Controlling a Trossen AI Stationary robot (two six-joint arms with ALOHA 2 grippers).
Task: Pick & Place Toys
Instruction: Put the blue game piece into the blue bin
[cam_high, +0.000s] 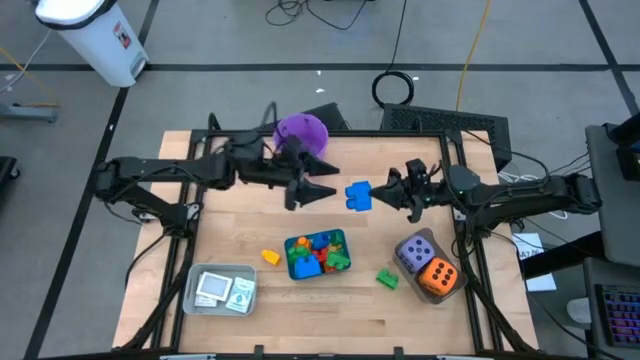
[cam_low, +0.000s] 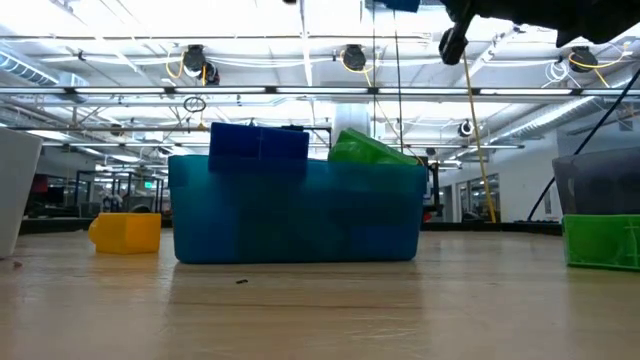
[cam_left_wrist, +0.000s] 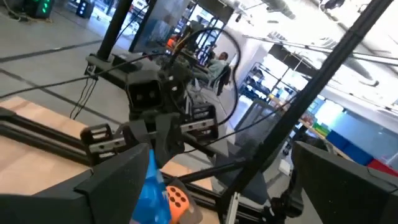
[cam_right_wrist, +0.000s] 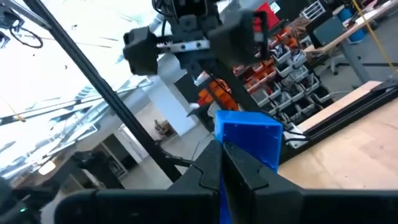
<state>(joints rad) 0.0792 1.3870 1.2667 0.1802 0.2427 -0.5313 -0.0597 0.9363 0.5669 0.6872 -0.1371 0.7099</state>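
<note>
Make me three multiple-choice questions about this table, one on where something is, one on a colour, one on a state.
1. Where do the two dice sit? A) in the teal tray B) the table's right near corner C) in the purple bucket
2. What colour is the brick in the right gripper? A) blue B) red C) yellow
3. How are the left gripper's jaws? A) shut on a card B) shut on a brick C) open

B: the purple die and orange die lie there.
A: the right gripper clamps a blue brick.
C: the left gripper is spread, empty.

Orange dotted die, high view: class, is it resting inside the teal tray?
No: the orange dotted die lies in a clear tray, right of the teal tray.
</note>
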